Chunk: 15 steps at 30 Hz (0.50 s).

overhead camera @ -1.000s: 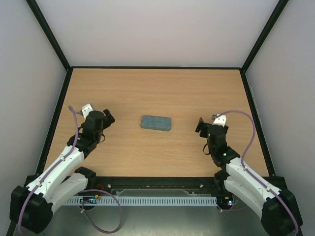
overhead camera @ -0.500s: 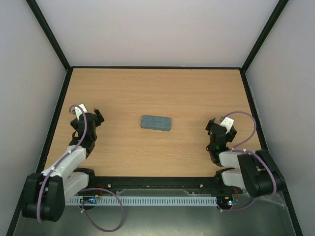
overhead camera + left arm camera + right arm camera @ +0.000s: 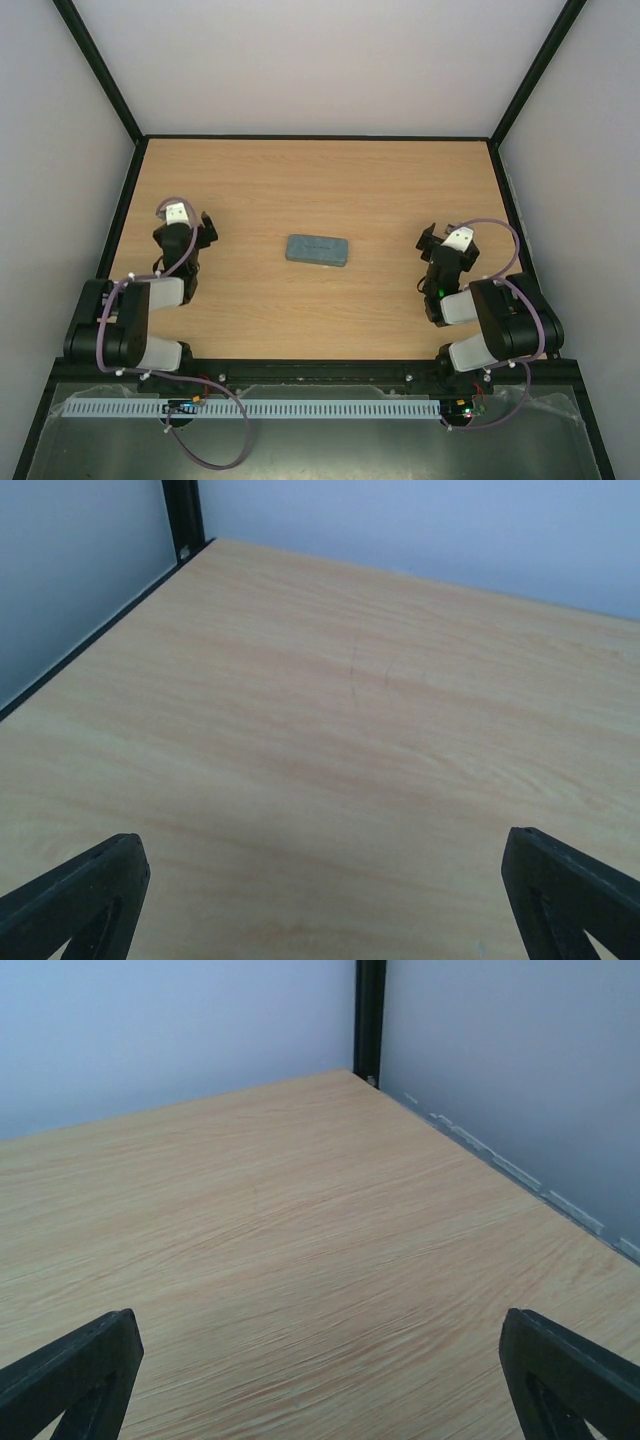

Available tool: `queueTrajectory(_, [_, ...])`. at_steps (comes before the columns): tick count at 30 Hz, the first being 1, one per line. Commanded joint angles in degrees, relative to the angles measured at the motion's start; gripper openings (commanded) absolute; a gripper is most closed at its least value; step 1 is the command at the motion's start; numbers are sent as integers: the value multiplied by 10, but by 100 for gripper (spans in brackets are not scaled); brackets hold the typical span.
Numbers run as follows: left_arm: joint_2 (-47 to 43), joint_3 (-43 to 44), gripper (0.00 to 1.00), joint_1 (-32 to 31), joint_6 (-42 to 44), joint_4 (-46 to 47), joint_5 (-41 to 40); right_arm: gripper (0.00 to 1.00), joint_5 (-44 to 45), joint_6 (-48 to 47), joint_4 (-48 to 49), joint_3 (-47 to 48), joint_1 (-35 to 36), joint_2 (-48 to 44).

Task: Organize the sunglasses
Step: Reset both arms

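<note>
Grey-blue case [image 3: 316, 250] shut, ctr of table [image 3: 300, 180], L arm [image 3: 172, 262] & R arm [image 3: 447, 275] folded near front edge, both well apart from case.

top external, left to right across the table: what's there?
left gripper (open) → grey-blue case (closed, mid-table) → right gripper (open)
</note>
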Motion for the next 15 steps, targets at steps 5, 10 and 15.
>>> queueTrajectory(5, [24, 36, 99, 9, 25, 58, -5, 98, -30, -20, 85, -23, -3, -1])
queueTrajectory(10, [61, 12, 99, 17, 50, 159, 6, 99, -61, -34, 144, -50, -2, 7])
queueTrajectory(15, [75, -32, 99, 9, 47, 241, -11, 99, -96, -39, 158, -27, -14, 61])
